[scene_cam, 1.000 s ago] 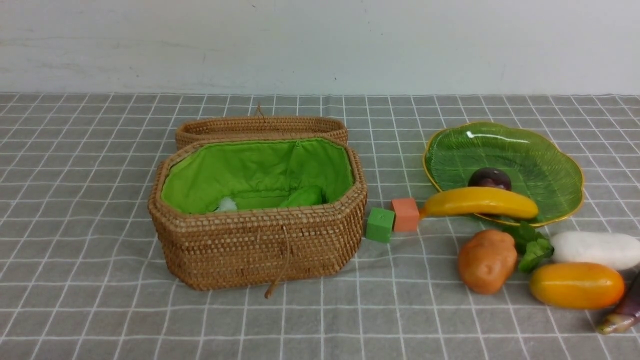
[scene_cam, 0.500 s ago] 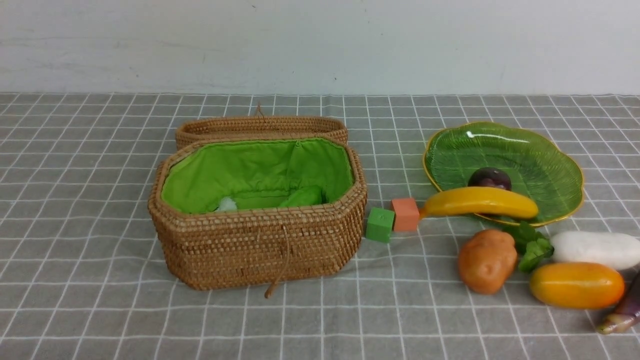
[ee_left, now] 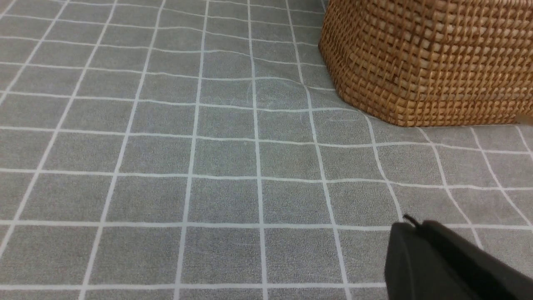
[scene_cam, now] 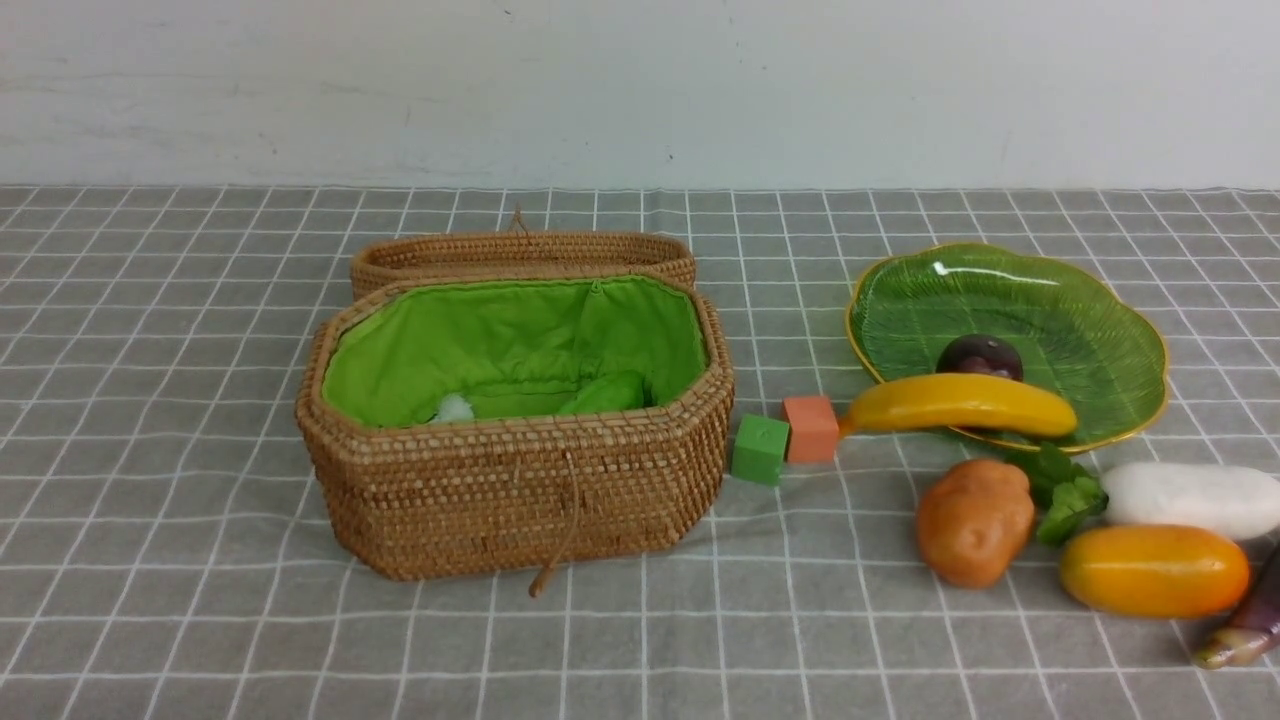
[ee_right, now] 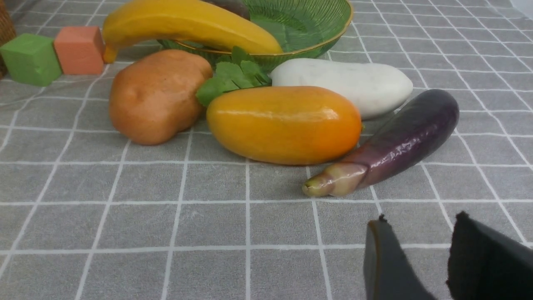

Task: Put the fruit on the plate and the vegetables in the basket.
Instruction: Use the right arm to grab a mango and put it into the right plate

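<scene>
The open basket (scene_cam: pixel 515 490) holds the light green gourd (scene_cam: pixel 603 393) and a small white thing (scene_cam: pixel 455 408). The green plate (scene_cam: pixel 1090 330) holds the plum (scene_cam: pixel 980 355); the banana (scene_cam: pixel 960 405) lies across its front rim. The potato (scene_cam: pixel 973 522), the radish (scene_cam: pixel 1190 497), the mango (scene_cam: pixel 1152 570) and the eggplant (scene_cam: pixel 1245 630) lie on the cloth before the plate. Neither gripper shows in the front view. My right gripper (ee_right: pixel 420 218) is open and empty, just short of the eggplant (ee_right: pixel 395 146) and the mango (ee_right: pixel 285 124). My left gripper (ee_left: pixel 410 223) is shut and empty, near the basket's corner (ee_left: pixel 416 62).
A green cube (scene_cam: pixel 760 449) and an orange cube (scene_cam: pixel 810 428) sit between the basket and the plate, by the banana's tip. The basket's lid (scene_cam: pixel 520 252) lies open behind it. A grey checked cloth (scene_cam: pixel 200 600) covers the table; a white wall stands behind.
</scene>
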You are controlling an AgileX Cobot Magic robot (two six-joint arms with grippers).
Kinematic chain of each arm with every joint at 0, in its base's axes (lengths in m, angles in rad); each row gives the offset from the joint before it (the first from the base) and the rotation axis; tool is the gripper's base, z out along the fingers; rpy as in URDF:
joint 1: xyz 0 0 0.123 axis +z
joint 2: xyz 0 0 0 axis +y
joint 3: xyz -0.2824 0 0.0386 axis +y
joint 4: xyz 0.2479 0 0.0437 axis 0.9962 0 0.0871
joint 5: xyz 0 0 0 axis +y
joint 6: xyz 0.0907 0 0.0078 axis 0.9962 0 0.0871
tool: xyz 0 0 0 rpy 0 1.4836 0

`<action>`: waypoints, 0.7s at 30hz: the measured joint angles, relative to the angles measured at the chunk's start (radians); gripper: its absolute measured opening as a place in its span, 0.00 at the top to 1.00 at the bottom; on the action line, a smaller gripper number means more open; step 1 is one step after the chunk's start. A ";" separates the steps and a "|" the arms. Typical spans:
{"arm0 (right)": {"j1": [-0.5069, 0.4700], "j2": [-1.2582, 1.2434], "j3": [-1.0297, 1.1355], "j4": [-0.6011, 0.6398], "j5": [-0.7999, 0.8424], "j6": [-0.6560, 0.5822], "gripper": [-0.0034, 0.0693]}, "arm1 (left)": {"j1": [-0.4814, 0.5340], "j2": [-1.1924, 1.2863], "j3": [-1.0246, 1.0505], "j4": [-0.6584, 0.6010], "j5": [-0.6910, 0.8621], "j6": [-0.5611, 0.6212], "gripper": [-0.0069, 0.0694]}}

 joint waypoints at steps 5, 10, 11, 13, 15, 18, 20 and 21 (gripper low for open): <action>0.000 0.000 0.000 -0.022 -0.002 0.000 0.62 | 0.000 0.000 0.000 0.000 0.000 0.000 0.91; 0.000 0.000 0.004 -0.027 -0.042 0.000 0.62 | 0.000 0.000 0.000 0.000 0.000 0.000 0.90; 0.000 0.000 0.008 -0.027 -0.061 0.000 0.62 | 0.000 0.000 0.000 0.000 0.000 0.000 0.90; 0.000 0.000 0.008 -0.027 -0.087 0.000 0.62 | 0.000 0.000 0.000 0.000 0.000 0.000 0.90; 0.000 0.000 0.008 -0.027 -0.131 0.000 0.62 | 0.000 0.000 0.000 0.000 0.000 0.000 0.90; 0.000 0.000 0.008 -0.026 -0.184 0.000 0.62 | 0.000 0.000 0.000 0.000 0.000 0.000 0.90; 0.000 0.000 0.008 -0.021 -0.249 0.009 0.62 | 0.000 0.000 0.000 0.000 0.000 0.000 0.90; 0.000 0.000 0.008 -0.012 -0.311 0.025 0.62 | 0.000 0.000 0.000 0.000 0.000 0.000 0.89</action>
